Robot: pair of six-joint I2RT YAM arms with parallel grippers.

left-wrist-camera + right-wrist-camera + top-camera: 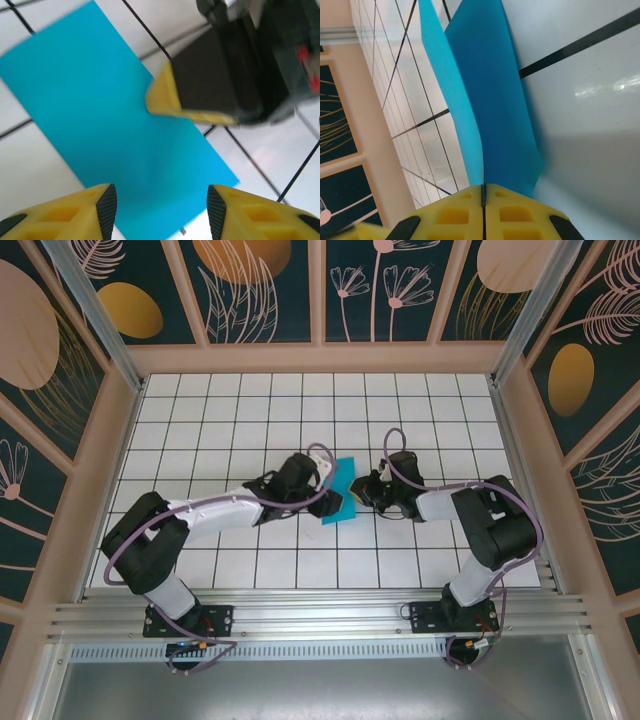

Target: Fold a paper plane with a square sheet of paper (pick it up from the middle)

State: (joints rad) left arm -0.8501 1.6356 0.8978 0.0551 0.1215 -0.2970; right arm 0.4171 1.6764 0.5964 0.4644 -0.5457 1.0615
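Note:
The square sheet of paper (pixel 341 490) is teal-blue and lies folded into a narrow strip on the white grid table, between the two grippers. In the left wrist view the paper (pixel 115 125) runs diagonally under my left gripper (pixel 161 207), which is open with its pads apart above the strip's near end. My right gripper (pixel 483 192) is shut on the paper's edge, and the two layers of the paper (pixel 490 100) rise from the closed fingertips. From the top, the left gripper (pixel 322 478) is at the paper's left side and the right gripper (pixel 362 490) at its right side.
The right gripper's yellow finger (pixel 167 97) and black body reach over the paper's far edge in the left wrist view. The white grid table (pixel 250 410) is ringed by wooden walls (pixel 320 358), with an aluminium rail (pixel 320 608) along its near edge.

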